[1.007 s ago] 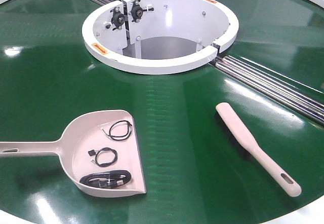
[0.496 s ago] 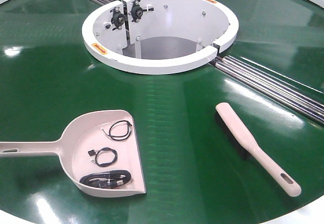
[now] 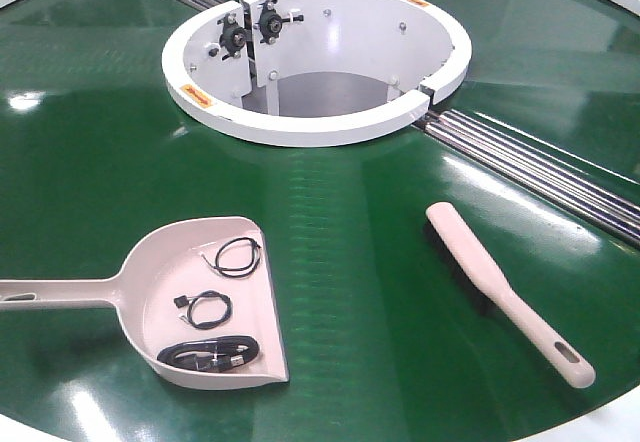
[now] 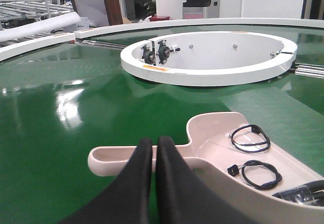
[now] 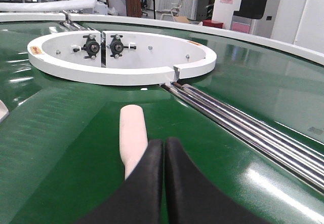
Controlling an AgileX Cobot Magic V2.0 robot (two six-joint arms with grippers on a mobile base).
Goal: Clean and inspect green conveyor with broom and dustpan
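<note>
My left gripper [image 4: 154, 148]: two matte black fingers, smooth, rounded tips, broadening toward base. My right gripper [image 5: 163, 148]: same black pair, faint sheen on curved outer edges. No markings, screws or cables visible.

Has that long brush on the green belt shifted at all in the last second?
No. In the front view the broom lies at the same angle, equally far from the steel rails and the white ring as before.

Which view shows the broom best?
The front-facing view: the whole broom lies in sight on the green conveyor, bristles and slotted handle included. The right wrist view shows only one end past the shut jaws. The left wrist view misses it.
</note>
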